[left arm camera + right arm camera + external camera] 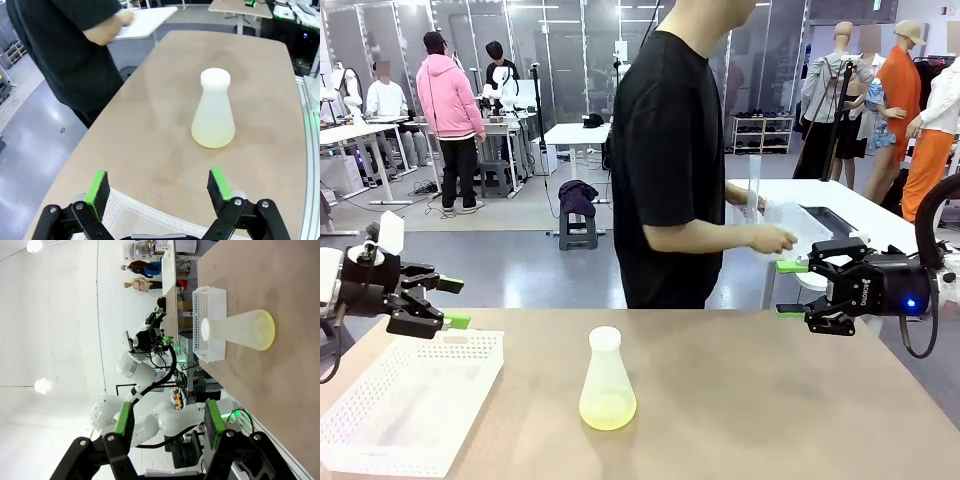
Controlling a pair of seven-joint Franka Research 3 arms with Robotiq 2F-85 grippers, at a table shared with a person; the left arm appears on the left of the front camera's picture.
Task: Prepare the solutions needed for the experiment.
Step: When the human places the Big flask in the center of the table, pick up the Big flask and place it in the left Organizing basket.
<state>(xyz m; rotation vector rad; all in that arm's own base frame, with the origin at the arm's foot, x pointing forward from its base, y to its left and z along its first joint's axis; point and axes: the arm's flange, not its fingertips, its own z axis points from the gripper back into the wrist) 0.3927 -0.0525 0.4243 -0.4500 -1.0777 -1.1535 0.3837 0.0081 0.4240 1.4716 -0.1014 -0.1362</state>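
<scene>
Nearest you, the tabletop [770, 400] carries everything. At its left corner sits the white basket [410, 400], probably there to hold labware. Behind the far edge the person [670, 150] turns away to a second table, hands busy with clear labware, likely fetching more. The flask [607, 385] stands upright mid-table, capped, between both arms, the solutions [608, 408] pooled pale yellow in its base. Your left pincer [452, 302] hangs released above the basket; your right pincer [792, 288] hovers empty too, jaws apart, well clear of the flask.
</scene>
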